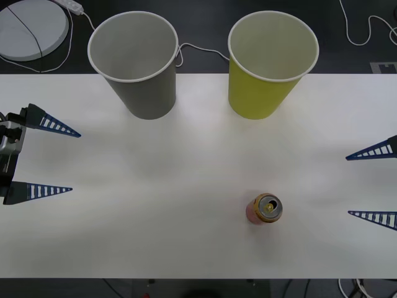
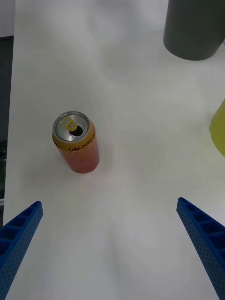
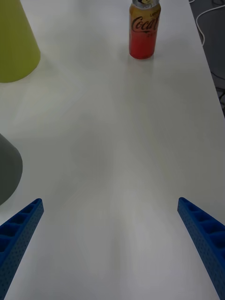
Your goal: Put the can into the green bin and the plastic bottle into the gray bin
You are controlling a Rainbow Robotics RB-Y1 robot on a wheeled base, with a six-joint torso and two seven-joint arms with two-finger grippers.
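The can stands upright on the white table, right of centre near the front; it is red with a gold top, seen also in the right wrist view and the left wrist view. At the back stand the gray bin and, to its right, the green bin. My right gripper is open at the right edge, level with the can and well apart from it. My left gripper is open at the far left. The plastic bottle is out of view.
A round white disc and white cables lie on the dark floor behind the table. The gray bin and the green bin edge the right wrist view. Bare table stretches between both grippers and the can.
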